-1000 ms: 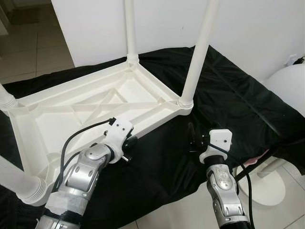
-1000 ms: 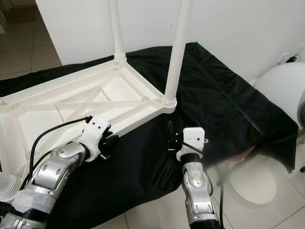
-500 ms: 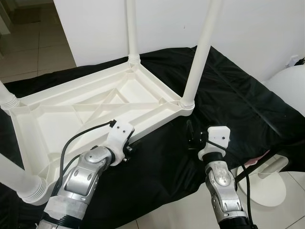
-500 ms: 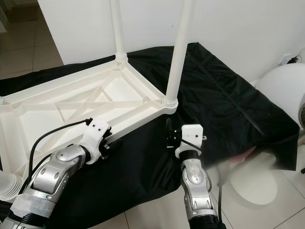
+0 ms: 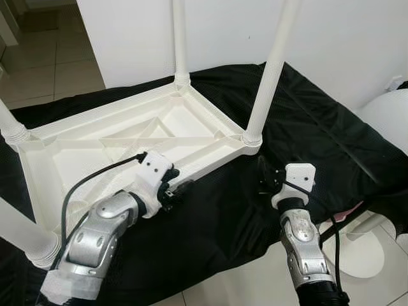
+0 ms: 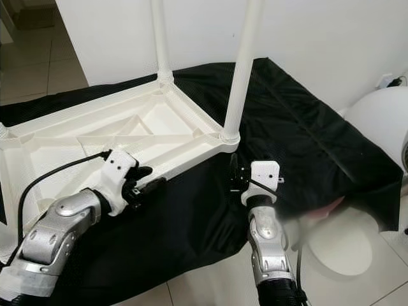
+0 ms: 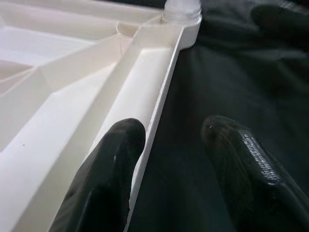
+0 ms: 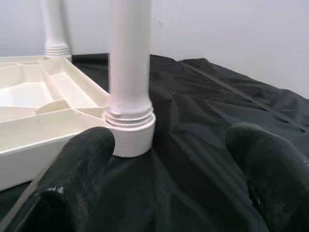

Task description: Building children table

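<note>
the left gripper [image 7: 169, 145] stands with fingers wide astride the upturned table's rim [image 7: 161, 104], which runs straight ahead; the right gripper [image 8: 169, 159], fingers wide, faces the corner leg [image 8: 129, 72].

Looks like a room in a home: pale tiled floor [image 5: 57, 64], plain white wall [image 5: 357, 38], black cloth [image 5: 319, 134] spread over a low surface, white plastic children's table [image 5: 127, 143] lying upside down on it.
</note>
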Available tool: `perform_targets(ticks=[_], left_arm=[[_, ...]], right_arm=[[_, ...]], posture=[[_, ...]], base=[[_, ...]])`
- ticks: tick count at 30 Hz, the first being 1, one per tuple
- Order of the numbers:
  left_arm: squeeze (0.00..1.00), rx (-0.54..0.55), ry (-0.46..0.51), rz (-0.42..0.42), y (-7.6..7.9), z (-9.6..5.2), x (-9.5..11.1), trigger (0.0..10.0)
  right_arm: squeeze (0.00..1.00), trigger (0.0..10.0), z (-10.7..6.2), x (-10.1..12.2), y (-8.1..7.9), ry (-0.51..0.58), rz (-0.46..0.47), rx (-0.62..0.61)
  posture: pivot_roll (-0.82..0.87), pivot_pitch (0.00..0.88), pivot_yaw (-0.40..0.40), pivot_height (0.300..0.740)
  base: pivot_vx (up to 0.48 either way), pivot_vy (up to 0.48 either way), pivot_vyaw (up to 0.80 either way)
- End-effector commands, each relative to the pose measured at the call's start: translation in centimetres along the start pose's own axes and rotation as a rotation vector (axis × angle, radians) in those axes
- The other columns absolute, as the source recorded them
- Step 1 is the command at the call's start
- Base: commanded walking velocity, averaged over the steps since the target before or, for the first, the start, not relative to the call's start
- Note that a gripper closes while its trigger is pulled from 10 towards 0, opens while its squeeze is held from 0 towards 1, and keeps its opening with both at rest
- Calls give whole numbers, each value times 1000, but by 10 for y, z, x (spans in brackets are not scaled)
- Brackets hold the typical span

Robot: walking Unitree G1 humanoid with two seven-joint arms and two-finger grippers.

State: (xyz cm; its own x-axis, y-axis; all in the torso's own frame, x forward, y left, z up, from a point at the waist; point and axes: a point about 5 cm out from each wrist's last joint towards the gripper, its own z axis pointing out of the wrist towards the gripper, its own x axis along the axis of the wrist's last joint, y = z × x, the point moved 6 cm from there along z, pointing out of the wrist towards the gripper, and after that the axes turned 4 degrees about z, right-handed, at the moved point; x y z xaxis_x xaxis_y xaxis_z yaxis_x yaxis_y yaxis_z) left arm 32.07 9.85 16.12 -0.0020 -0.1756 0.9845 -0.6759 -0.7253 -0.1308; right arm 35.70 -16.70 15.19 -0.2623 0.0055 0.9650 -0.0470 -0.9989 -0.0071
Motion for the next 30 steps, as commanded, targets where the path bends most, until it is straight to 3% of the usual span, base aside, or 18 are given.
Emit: perform_targets(ticks=[1, 4, 6, 9, 10, 15, 17, 20, 23, 27, 30], left_arm=[[0, -90, 79, 7, 3, -18, 12, 10000], [0, -92, 107, 5, 0, -33, 12, 10000], [0, -68, 93, 9, -7, -48, 4, 10000], [0, -54, 73, 10, -11, -53, -1, 10000], [0, -23, 50, 28, -17, -63, -8, 10000], [0, 59, 29, 109, -26, -66, -13, 10000], [0, 64, 8, 67, -28, -66, -18, 10000], [0, -5, -105, 54, -16, -67, -41, 10000], [0, -35, -102, 30, -11, -69, -42, 10000], [0, -146, -150, 43, 11, -73, -52, 10000], [0, -121, -159, 54, 9, -68, -56, 10000]], right_arm=[[0, 10000, 2, -4, 3, -18, 16, -19], [0, 10000, 4, -5, 0, -21, 20, -13], [0, 10000, 5, -5, -4, -23, 25, -3], [0, 10000, 7, -6, -5, -23, 27, 1], [0, 10000, 9, -7, -8, -24, 31, 8], [0, 10000, 11, -7, -10, -25, 35, 18], [0, 10000, 12, -8, -11, -25, 35, 19], [0, 10000, 14, -6, -14, -23, 36, 31], [0, 10000, 15, -7, -14, -24, 35, 33], [0, 10000, 12, -10, -14, -29, 33, 36], [0, 10000, 12, -10, -14, -28, 33, 37]], posture=[[-21, 70, 2, 740], [-14, 66, -1, 740], [-9, 63, -4, 740], [-3, 61, -8, 740], [4, 58, -12, 740], [15, 56, -18, 740], [15, 56, -18, 740], [19, 53, -24, 740], [19, 53, -24, 740], [21, 53, -22, 740], [18, 51, -19, 740]], base=[[0, 0, 0], [0, 0, 0], [0, 0, 0], [0, 0, 0], [0, 0, 0], [0, 0, 0], [0, 0, 0], [0, 0, 0], [0, 0, 0], [0, 0, 0], [0, 0, 0]])
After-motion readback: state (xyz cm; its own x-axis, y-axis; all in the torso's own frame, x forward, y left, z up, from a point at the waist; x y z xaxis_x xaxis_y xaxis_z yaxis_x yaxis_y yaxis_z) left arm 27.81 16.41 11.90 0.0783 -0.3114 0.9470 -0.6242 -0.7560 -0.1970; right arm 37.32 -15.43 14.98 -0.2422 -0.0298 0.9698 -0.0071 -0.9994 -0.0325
